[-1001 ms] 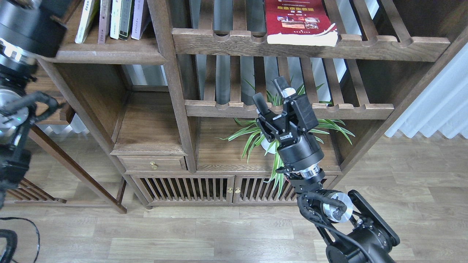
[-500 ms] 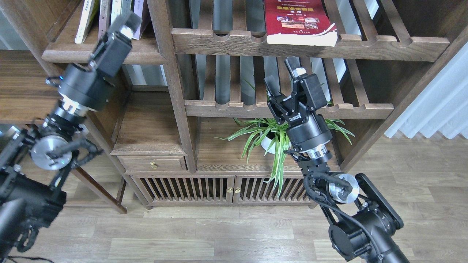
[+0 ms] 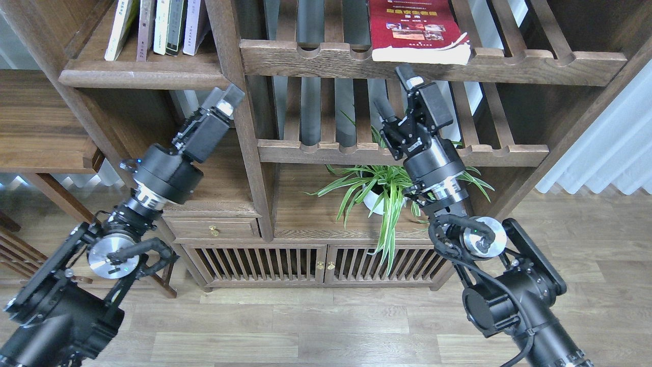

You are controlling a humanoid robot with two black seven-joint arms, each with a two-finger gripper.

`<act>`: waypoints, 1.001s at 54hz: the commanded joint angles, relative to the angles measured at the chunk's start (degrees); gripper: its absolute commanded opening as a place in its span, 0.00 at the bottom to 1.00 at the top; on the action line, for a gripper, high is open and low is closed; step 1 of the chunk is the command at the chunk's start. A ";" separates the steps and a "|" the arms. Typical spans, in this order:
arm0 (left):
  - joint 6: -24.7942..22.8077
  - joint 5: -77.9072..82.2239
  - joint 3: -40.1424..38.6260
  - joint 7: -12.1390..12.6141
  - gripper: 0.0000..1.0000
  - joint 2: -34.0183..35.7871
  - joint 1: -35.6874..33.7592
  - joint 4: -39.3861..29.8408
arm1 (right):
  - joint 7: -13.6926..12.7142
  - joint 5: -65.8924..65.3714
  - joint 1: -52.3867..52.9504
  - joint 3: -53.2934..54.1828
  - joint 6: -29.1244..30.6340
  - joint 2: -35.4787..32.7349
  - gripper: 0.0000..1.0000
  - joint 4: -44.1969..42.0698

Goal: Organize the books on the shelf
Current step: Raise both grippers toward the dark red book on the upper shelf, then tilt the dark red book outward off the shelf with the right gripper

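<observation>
A red book (image 3: 415, 28) with small photos lies flat on the top slatted rack, its white page edge hanging over the front rail. Just below that edge, my right gripper (image 3: 395, 94) points up, open and empty. Several thin books (image 3: 158, 25) stand upright on the solid dark-brown shelf (image 3: 142, 76) at the upper left. My left gripper (image 3: 225, 102) hangs under that shelf, close to the bookcase's upright post. It is seen side-on, so its fingers cannot be told apart. Nothing shows in it.
A second slatted rack (image 3: 397, 148) runs just behind the right wrist. A potted spider plant (image 3: 377, 191) stands on the board below it. The upright post (image 3: 244, 127) separates the two arms. A wooden side table (image 3: 46, 132) sits at the left, a white curtain (image 3: 606, 148) at the right.
My left arm has swung right and down, from beside the upright books to under their shelf. My right gripper has moved forward, still open, closer to the red book's front edge.
</observation>
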 commanded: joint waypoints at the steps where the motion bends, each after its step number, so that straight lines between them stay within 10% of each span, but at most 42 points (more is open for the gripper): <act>1: 0.00 0.00 1.27 0.04 1.00 -0.65 0.01 0.07 | 0.00 0.09 1.09 0.42 -1.27 -1.17 0.98 -0.28; 54: 0.00 0.00 2.50 1.01 1.00 -1.35 0.01 0.07 | 0.00 0.18 7.16 2.09 -8.13 -3.72 0.92 -0.80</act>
